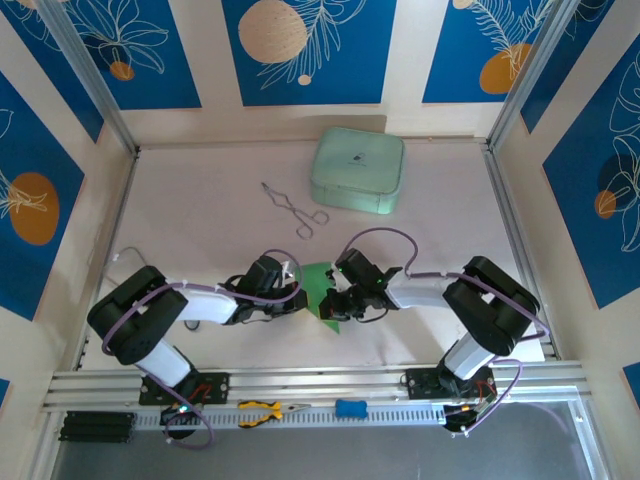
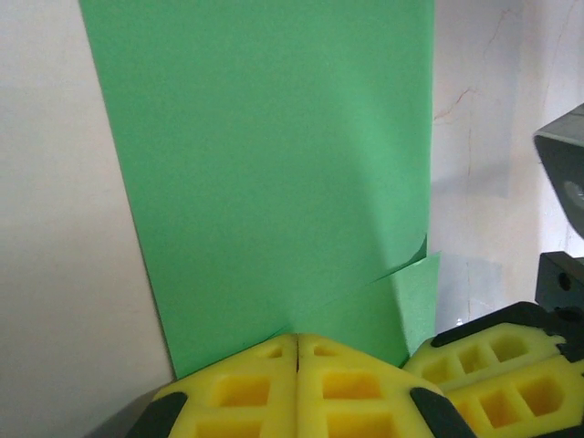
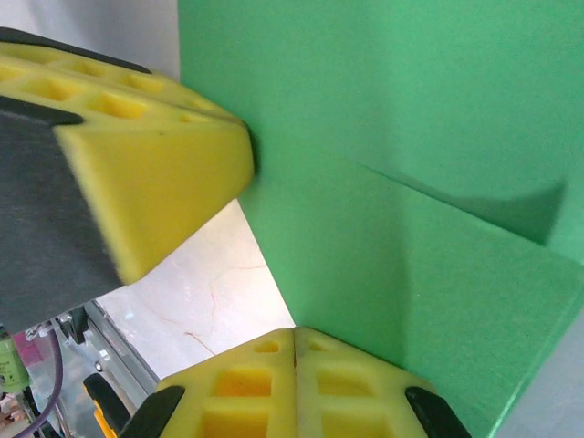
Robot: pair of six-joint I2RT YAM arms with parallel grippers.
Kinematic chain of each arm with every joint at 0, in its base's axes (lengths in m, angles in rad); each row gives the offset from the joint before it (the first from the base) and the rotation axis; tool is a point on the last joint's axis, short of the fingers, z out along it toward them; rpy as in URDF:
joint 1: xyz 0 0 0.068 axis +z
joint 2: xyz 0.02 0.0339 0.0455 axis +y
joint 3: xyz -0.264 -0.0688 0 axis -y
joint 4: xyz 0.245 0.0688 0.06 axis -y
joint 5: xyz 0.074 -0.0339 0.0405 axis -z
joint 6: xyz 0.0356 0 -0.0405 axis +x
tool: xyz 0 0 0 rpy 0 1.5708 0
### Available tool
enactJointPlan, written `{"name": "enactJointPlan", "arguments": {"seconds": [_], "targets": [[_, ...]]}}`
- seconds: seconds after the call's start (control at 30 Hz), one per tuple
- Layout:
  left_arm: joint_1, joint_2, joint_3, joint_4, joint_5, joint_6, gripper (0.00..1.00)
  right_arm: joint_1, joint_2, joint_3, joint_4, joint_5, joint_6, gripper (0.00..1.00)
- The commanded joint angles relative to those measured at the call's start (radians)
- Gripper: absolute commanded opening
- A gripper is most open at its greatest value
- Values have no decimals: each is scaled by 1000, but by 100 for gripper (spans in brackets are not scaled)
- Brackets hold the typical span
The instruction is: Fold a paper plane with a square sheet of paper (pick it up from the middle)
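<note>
Left end effector (image 2: 297,354) and right end effector (image 3: 294,358): each pressed together, pinching paper (image 1: 320,285) between them, near centre of tabletop (image 1: 200,220). Step: early fold, one flap doubled over. Next likely needs aligned edges, firm crease.

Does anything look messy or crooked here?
The square sheet of paper looks a bit crooked. In the left wrist view a folded flap pokes out past its right edge, and there is a small curled corner where the two meet. Nothing else stands out.
</note>
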Motion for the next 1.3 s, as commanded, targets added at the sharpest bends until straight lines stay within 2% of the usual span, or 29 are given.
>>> {"name": "enactJointPlan", "arguments": {"seconds": [0.0, 0.3, 0.73, 0.9, 1.27], "targets": [[-4, 57, -2, -53, -29, 0, 0, 12, 3, 43, -19, 15, 3, 3], [-4, 66, -2, -43, -26, -3, 0, 27, 128, 77, 15, 56, 46, 3], [10, 58, 8, -98, -37, 21, 0, 3, -89, -126, 5, 47, -10, 5], [9, 56, 6, -84, -32, 17, 0, -5, -138, -100, 3, 19, -34, 6], [12, 43, 6, -100, -32, 21, 0, 22, 65, 28, 46, -10, -48, 5]]}}
